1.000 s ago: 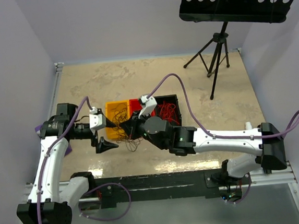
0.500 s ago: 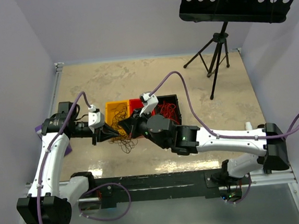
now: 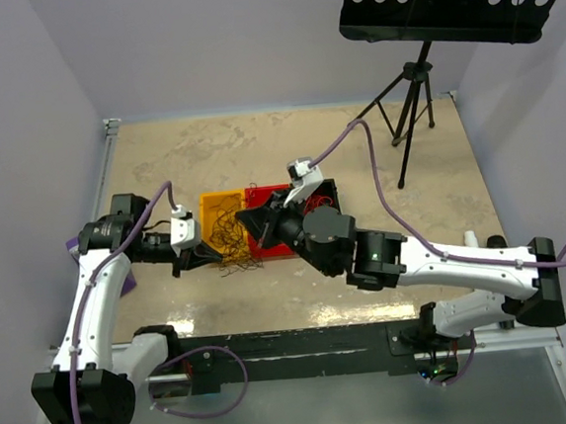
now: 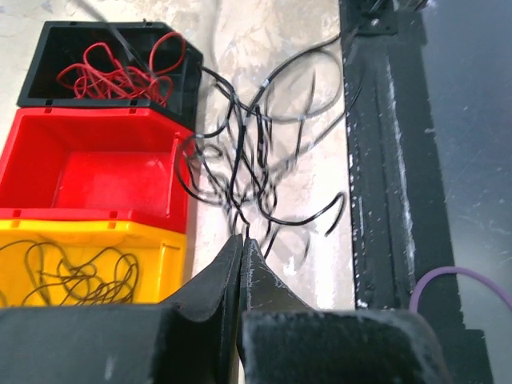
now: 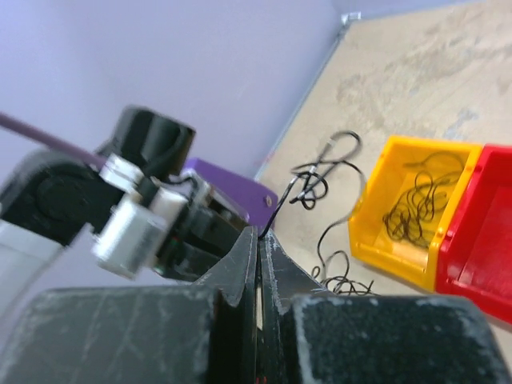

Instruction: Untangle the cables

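1. Black cables (image 4: 256,160) sit tangled at the centre of the left wrist frame.
2. Both closed tight, left gripper (image 4: 242,240) and right gripper (image 5: 259,236) each pinch a strand.
3. Red cables (image 4: 112,76) already lie in the black bin (image 4: 96,26), upper left; this clump is not yet separated.

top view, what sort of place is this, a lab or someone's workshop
Most likely a robot lab test cell: two white arms bolted at the near edge of the table, plain lilac walls boxing it in, and small coloured bins for sorting thin wires.
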Controlling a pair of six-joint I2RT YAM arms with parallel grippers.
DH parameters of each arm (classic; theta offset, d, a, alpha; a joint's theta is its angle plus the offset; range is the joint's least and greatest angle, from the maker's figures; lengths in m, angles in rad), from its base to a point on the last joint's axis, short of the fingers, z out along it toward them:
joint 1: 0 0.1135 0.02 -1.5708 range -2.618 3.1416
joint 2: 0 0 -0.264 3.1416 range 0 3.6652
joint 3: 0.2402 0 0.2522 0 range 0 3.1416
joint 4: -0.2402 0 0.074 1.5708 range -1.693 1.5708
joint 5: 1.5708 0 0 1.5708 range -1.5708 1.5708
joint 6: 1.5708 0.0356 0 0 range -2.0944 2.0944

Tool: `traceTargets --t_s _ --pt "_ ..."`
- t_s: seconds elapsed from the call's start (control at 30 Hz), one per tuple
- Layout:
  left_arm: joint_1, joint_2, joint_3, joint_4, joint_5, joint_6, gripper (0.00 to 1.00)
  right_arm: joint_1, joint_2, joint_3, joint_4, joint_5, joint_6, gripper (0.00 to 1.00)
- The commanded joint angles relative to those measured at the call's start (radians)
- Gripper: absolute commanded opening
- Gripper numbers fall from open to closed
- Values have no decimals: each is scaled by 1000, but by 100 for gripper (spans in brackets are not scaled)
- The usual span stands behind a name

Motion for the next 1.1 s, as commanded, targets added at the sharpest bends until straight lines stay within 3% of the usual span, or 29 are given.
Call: traceTargets --t_s 0.0,0.67,1.0,1.03,1.07 --pt "3 -45 22 54 -53 43 0 2 -91 123 -39 124 -78 0" --pt "1 -209 -182 133 -401 173 0 2 -252 420 -211 363 -297 0" --pt "3 -232 -92 63 -358 164 0 5 -248 496 -217 415 -376 0" --pt "3 -233 -87 74 -351 140 4 2 -248 502 -208 412 -383 0" --pt "3 -233 -78 86 -340 104 18 2 -245 505 -206 400 -386 0"
